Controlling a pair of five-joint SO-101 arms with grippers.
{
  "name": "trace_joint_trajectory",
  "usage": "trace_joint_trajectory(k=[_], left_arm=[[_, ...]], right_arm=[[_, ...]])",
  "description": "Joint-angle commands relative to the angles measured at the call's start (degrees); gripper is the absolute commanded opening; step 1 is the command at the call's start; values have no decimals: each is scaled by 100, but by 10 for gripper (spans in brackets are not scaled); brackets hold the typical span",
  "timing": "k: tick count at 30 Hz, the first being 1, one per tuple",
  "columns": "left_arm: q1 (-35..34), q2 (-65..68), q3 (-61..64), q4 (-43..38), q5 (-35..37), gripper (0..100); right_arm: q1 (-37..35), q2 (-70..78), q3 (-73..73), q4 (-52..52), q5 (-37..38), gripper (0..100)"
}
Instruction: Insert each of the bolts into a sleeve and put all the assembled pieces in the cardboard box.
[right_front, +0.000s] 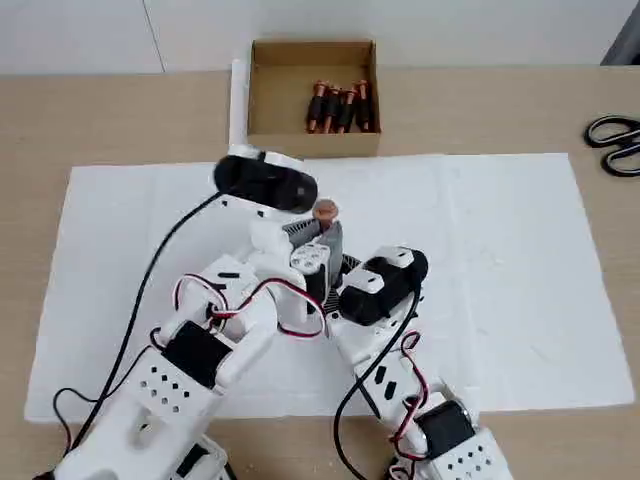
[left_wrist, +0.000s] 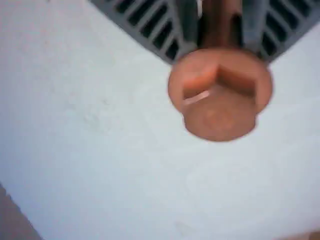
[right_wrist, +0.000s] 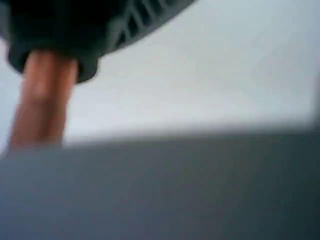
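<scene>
Bolt (right_front: 325, 211) (left_wrist: 220, 95), copper with a hex head, sits near the middle of the white sheet (right_front: 500, 260), its head pointing toward 12 o'clock. The left jaws are clamped on it just behind the head. Its shaft runs into a black sleeve (right_wrist: 50, 45). I cannot tell whether the right jaws, at 6 o'clock of the bolt, are together or apart. At 12 o'clock on the surface (right_front: 100, 110) stands the cardboard box (right_front: 262, 95), with assembled pieces (right_front: 340, 106) inside. Scissors (right_front: 615, 145) lie at 2 o'clock.

No legible text, label or number anywhere.
</scene>
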Motion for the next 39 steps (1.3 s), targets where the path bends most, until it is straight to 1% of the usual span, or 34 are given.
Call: trace_joint_trajectory(k=[1,7,14,21,26,29,34,36,39], left_arm=[[9,-158,-75,185,-114,5],[9,-158,-40,211,-123,5],[18,-158,-303,941,-123,5],[18,-158,-286,1011,-123,5],[18,-158,-330,1292,-114,8],[18,-158,-418,1521,-114,66],[0,-158,-611,2075,-97,231],[-18,-158,-637,2145,-97,262],[-26,-167,-708,2145,-97,269]], right_arm=[[-4,-40,44,-136,-35,4],[-4,-40,44,-136,-35,4],[-4,-40,44,-136,-35,4],[-4,-40,44,-136,-35,4],[-4,-40,44,-127,-35,4],[-4,-40,44,-127,-35,4],[-4,-40,44,-127,-35,4],[-4,-40,44,-127,-35,4],[-4,-40,44,-66,-35,4]])
